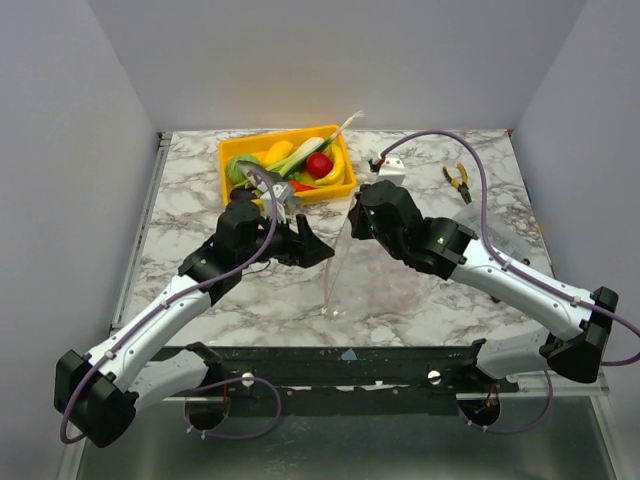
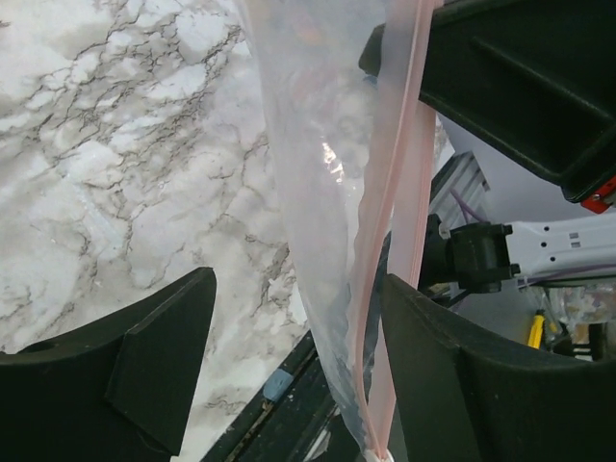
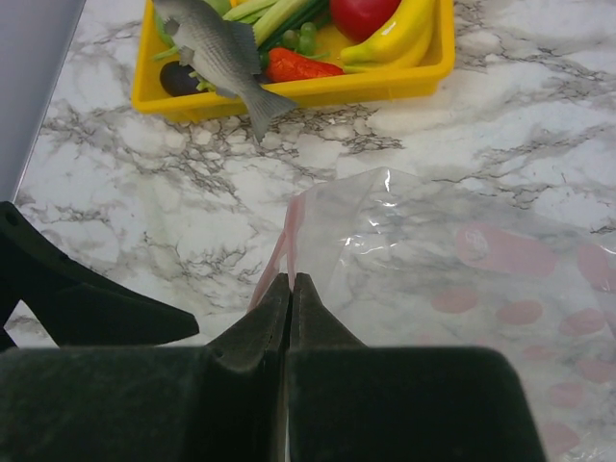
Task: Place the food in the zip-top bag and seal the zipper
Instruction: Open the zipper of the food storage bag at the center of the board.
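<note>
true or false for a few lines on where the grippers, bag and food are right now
1. The right gripper is shut on the bag. True.
2. The left gripper is clamped on the zipper. False: it is open, and the zipper hangs between its jaws.
3. The fish is inside the bag. False: it lies at the tray, with its tail over the rim.
4. The banana is in the tray. True.
</note>
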{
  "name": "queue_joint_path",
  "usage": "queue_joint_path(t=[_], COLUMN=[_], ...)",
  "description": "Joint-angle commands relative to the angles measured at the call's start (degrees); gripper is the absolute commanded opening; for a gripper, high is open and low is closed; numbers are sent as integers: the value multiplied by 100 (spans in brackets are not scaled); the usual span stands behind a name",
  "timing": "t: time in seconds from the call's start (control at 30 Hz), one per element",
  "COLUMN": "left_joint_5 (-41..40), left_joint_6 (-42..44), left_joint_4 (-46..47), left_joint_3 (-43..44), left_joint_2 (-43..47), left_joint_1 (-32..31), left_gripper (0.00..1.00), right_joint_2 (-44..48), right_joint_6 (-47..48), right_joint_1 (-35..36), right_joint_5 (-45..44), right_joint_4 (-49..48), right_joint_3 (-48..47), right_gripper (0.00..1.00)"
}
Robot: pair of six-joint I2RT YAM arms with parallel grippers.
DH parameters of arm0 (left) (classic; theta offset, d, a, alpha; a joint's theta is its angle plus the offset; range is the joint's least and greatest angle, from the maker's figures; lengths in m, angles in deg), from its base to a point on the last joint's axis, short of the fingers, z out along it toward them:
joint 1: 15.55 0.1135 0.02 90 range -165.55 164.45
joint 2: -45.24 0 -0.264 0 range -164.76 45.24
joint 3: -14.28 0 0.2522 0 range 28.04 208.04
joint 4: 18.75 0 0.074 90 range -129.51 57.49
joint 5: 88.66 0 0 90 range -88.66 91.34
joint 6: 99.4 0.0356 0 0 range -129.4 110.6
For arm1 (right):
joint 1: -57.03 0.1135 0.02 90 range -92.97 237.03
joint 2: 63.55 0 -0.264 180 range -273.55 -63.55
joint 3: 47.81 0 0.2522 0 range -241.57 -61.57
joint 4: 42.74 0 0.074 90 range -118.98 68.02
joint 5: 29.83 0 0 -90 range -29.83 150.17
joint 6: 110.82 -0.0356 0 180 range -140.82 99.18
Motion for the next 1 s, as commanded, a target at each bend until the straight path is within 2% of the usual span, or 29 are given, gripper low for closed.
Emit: queue_joint_path(t=[0.0,0.1,0.13,0.17,0.33,0.37,0.4,0.5,0.67,0.73,0.8,0.97], left_joint_5=[52,19,-53,-127,-240,-214,-210,-323,-549,-574,-654,-723], left_joint_6=[227,258,279,301,248,193,119,-77,-277,-295,-326,-442], left_joint_4=[-35,-1,-20,-74,-185,-132,-83,52,148,120,73,62], left_joint_3=[329,345,360,382,650,690,726,775,801,835,848,901], left_joint_2=[-176,-208,-206,-231,-449,-489,-526,-540,-492,-528,-550,-658], left_joint_1=[-252,-362,-384,-399,-403,-403,-416,-417,-416,-415,-418,-411], left_gripper=[64,65,59,46,5,0,0,0,0,0,0,0], right_joint_2=[-52,-98,-115,-123,-446,-551,-683,-876,-752,-712,-696,-685], right_joint_6=[62,11,21,8,-359,-471,-581,-974,-1266,-1287,-1323,-1174], right_joint_1=[-13,-13,-13,-13,-13,-9,-5,4,87,135,145,154], right_joint_5=[155,96,110,121,34,27,12,-87,-148,-101,-51,91], right_joint_4=[154,297,356,408,1086,1302,1498,1963,1927,1850,1839,1591], right_joint_3=[-206,-297,-342,-383,-787,-926,-1024,-1149,-749,-679,-667,-525], right_gripper=[1,1,1,1,1,6,18,29,31,27,18,26])
